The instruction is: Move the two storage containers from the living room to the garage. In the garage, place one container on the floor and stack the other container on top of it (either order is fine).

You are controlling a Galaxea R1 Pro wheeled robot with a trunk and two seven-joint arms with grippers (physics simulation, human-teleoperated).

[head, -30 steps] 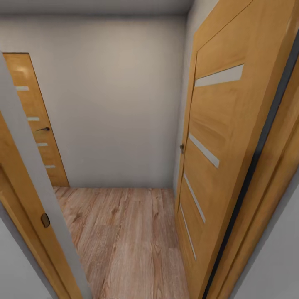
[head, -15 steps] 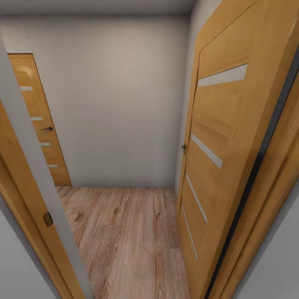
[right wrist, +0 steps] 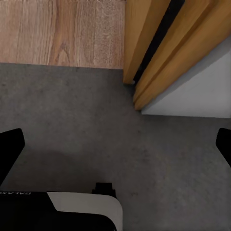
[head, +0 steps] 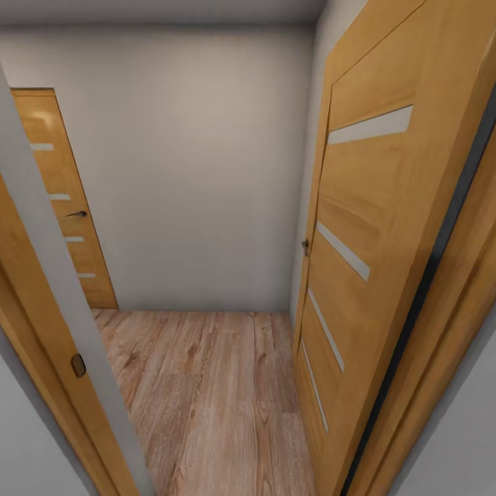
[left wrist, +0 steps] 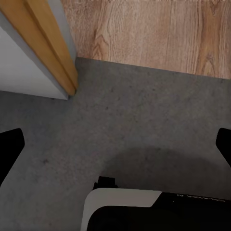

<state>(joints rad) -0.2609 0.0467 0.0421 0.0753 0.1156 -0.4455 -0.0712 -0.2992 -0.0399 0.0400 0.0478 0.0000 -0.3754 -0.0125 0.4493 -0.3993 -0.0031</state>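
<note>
The two storage containers are nowhere in sight from the doorway, so I cannot say where they sit, and as far as I can judge the carrying has not begun or is between trips. The robot stands at a threshold: beyond it lies a small hallway with a pale back wall (head: 193, 165) and a light wood plank floor (head: 207, 386), while the open wooden door (head: 372, 227) swings in to the right of that threshold and a closed door (head: 65, 207) stands far left. On the near side is dark grey concrete floor (left wrist: 120, 125), likely the garage. The left gripper (left wrist: 115, 149) and right gripper (right wrist: 115, 149) both hang spread wide over the concrete, holding nothing.
</note>
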